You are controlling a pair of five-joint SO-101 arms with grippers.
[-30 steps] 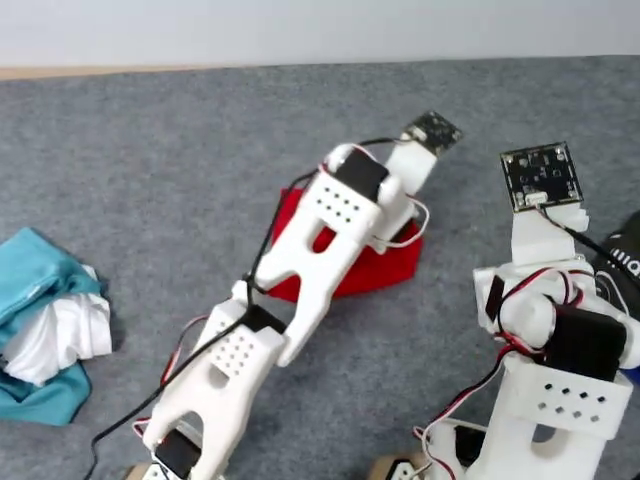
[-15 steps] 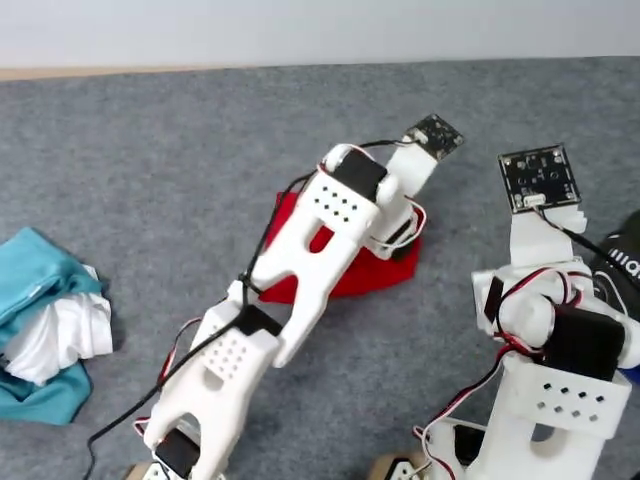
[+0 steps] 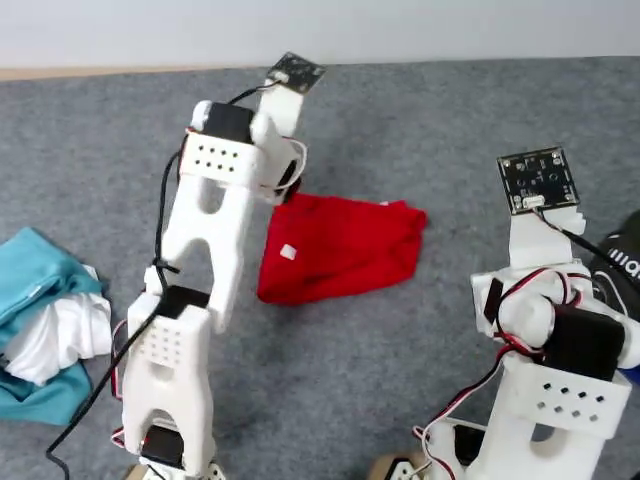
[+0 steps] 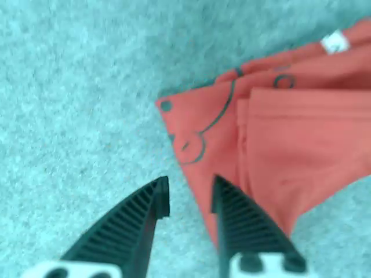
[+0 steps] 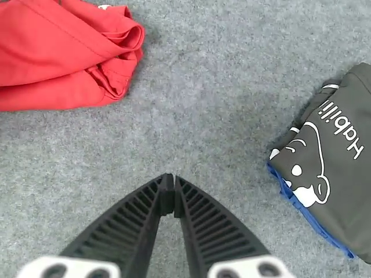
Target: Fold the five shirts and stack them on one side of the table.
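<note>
When checking the left gripper point(image 4: 188, 194), read as slightly parted and empty, poised at the edge of the half-folded red fabric shirt point(image 3: 340, 250) at mid-table, likely to pinch it for another fold. Read right gripper point(image 5: 170, 185) as closed, empty, parked clear near the folded dark printed shirt point(image 5: 336, 168).

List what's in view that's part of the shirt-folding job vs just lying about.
Job: red shirt, loosely folded mid-table; teal shirt and white shirt, crumpled together at the table's edge; dark shirt folded on top of a blue shirt.
Not job: grey table cover; black cable on the left arm.
</note>
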